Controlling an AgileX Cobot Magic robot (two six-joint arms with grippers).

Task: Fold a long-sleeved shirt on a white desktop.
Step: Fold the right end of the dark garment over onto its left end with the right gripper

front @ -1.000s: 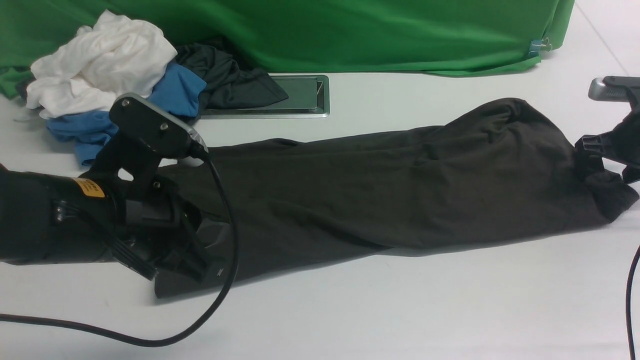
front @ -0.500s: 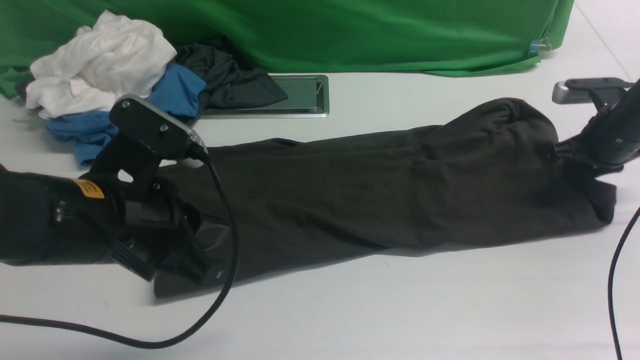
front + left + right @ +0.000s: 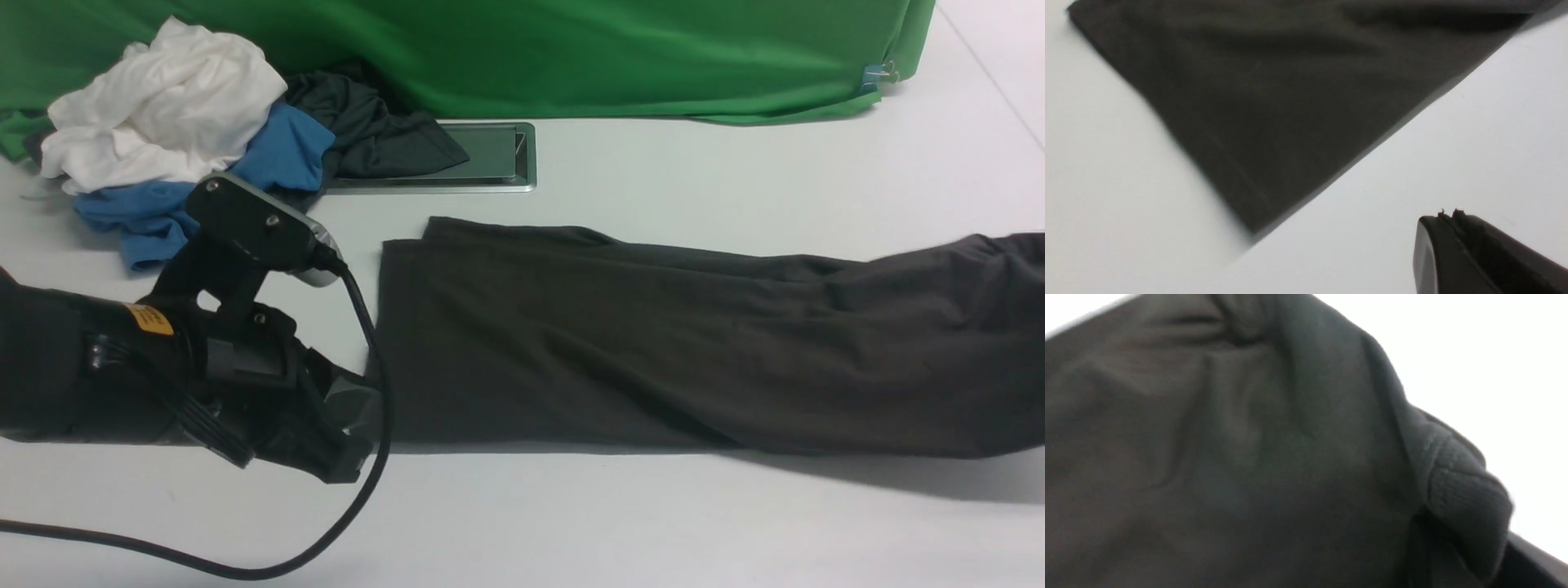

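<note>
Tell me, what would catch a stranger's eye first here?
The long dark shirt stretched flat across the white desk, running off the right edge. Next, the black left arm's tool beside the shirt's left end. At the back left, a heap of clothes against a green cloth.

Bright, even light falls from overhead. The large charcoal-black cotton shirt (image 3: 694,351) casts a soft shadow on the matte white table surface (image 3: 653,523) along its near edge. Both wrist views are blurred; the right one's white background is overexposed.
</note>
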